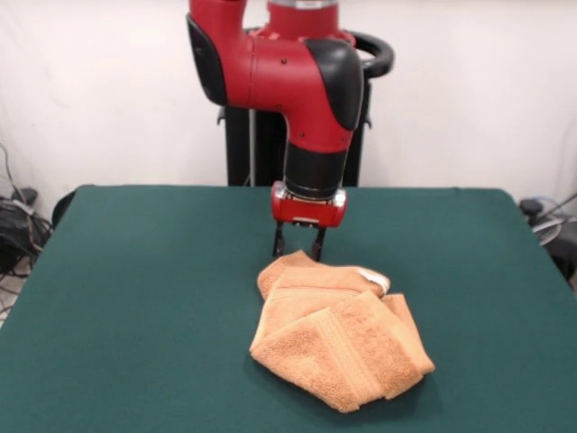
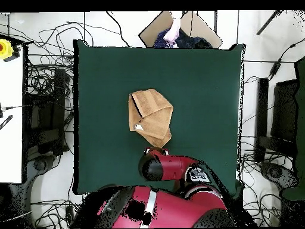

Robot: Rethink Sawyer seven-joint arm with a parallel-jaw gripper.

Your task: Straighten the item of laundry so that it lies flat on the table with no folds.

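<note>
The item of laundry [image 1: 334,334], an orange-tan terry towel, lies folded over itself in a crumpled heap near the middle of the dark green table [image 1: 135,289]. A small white label [image 1: 374,278] shows at its far side. My gripper [image 1: 298,253] hangs straight down at the towel's far edge. Its two black fingers [image 1: 279,242] stand apart, open, with their tips at the cloth. From overhead the towel [image 2: 150,116] shows as a folded wedge with the label [image 2: 139,126] on its left side. The red arm [image 2: 164,167] covers the gripper there.
Green tabletop [image 2: 202,89] stretches wide on every side of the towel. Cables and dark equipment [image 2: 44,107] crowd the floor around the table. A brown cardboard sheet [image 2: 196,27] lies beyond the table's top edge in the overhead view.
</note>
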